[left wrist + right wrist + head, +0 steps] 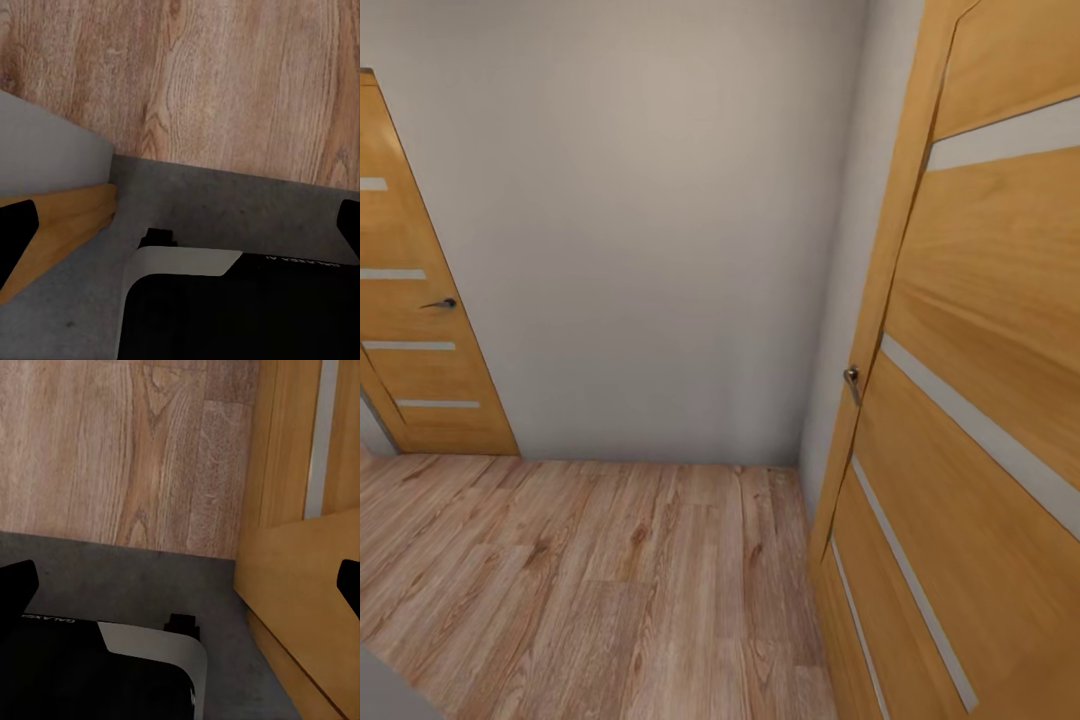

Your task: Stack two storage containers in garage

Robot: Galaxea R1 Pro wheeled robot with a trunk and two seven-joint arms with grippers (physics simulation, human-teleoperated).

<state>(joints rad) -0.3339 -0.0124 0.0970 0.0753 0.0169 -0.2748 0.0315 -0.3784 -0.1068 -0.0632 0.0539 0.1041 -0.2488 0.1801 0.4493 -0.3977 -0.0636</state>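
The storage containers are out of view. In the left wrist view my left gripper [180, 232] is open, its black fingertips [15, 244] at the frame's two sides with nothing between them. My right gripper [184, 585] is open and empty too, in the right wrist view. Both hang over a strip of dark grey concrete floor [240, 206] that meets light wood planks [225, 82]. My black and white base [225, 307] sits on the grey strip.
Ahead, a plain pale wall [660, 250] closes a short hallway with a wood-plank floor [610, 570]. A wooden door [410, 330] stands at the left. A second wooden door [980, 400] with a metal handle [852, 380] is very close on my right.
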